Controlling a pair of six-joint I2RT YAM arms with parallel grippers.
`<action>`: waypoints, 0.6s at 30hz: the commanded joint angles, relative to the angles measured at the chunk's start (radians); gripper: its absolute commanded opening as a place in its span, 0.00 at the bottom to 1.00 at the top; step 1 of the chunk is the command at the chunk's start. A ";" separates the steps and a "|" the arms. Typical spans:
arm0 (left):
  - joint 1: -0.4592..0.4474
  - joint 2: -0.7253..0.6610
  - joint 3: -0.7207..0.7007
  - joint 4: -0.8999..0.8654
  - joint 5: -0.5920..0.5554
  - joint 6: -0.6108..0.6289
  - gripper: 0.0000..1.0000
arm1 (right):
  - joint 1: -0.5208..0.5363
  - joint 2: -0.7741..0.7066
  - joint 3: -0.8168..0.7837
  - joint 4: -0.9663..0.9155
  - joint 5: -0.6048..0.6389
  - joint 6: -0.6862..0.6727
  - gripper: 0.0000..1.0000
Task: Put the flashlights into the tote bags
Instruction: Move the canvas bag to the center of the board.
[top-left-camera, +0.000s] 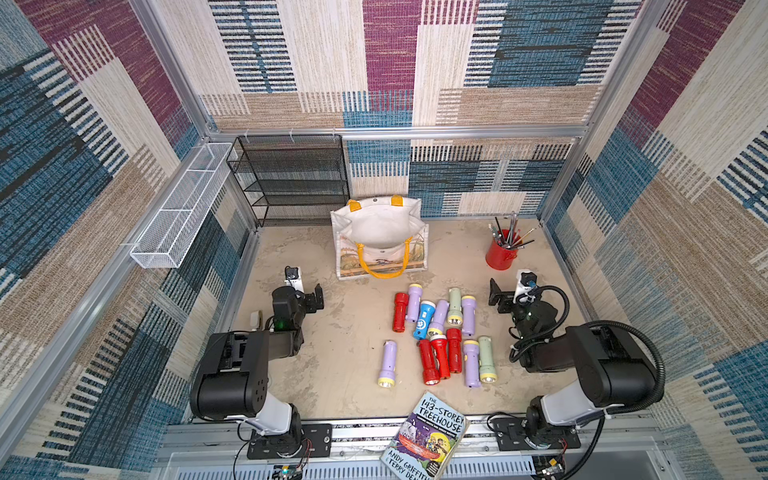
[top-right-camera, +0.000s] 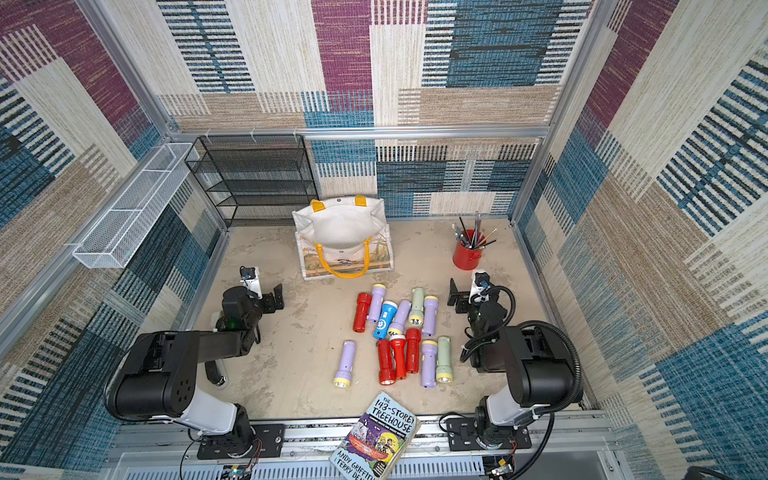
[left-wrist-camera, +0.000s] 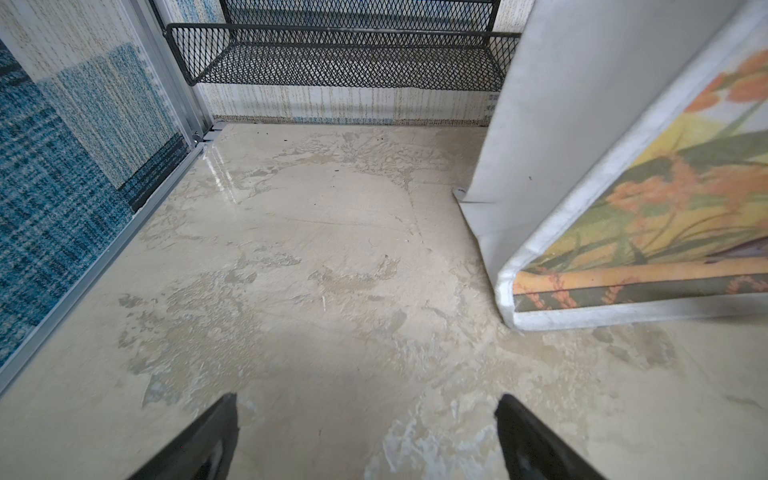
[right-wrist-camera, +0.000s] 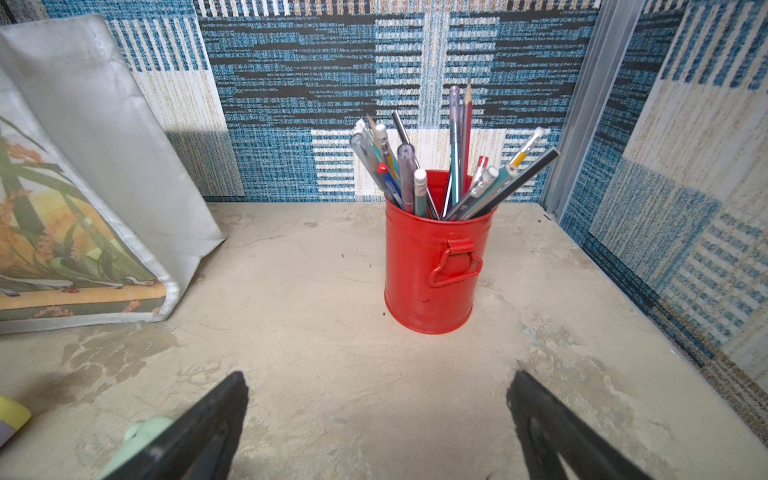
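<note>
Over bare table (left-wrist-camera: 316, 257) on the left, the left jaws stand spread wide with nothing between them. The near left corner of the white tote bag (left-wrist-camera: 540, 166) is just ahead to their right. On the right, the right jaws are equally wide apart and grip nothing. They point toward the red cup (right-wrist-camera: 419, 266). A pale green flashlight (right-wrist-camera: 145, 432) lies beside and below one of them, not touching it.

The cup holds a fanned bunch of pencils and pens (right-wrist-camera: 455, 166), standing on end. The tote bag stands upright at the far middle, mouth open and showing only white lining. One yellow handle (top-left-camera: 380, 272) droops over its printed plant panel.

Twelve flashlights (top-left-camera: 454, 350) all lie on the table between the arms, on the near side of the bag. Four are red, five lilac, two pale green and one blue (top-left-camera: 424, 320). One lilac flashlight (top-left-camera: 387, 364) lies apart to the left. The blue one carries a white round mark too small to read.

A book (top-left-camera: 432, 440) at the near edge reads "THE 143-STOREY TREEHOUSE" and "ANDY GRIFFITHS & TERRY DEN", cut off by the frame.

A black wire-mesh rack (top-left-camera: 291, 178) stands at the far left. A white mesh basket (top-left-camera: 178, 212) with three compartments hangs on the left wall.
</note>
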 joint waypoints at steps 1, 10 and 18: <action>0.001 -0.003 -0.001 0.012 -0.001 -0.002 0.99 | 0.000 -0.006 0.007 0.030 0.018 0.008 0.99; -0.002 -0.129 0.025 -0.141 -0.056 -0.026 0.98 | 0.000 -0.092 0.202 -0.399 0.031 -0.019 0.99; -0.002 -0.195 0.251 -0.638 -0.190 -0.146 0.90 | 0.000 -0.198 0.262 -0.556 0.128 0.047 0.99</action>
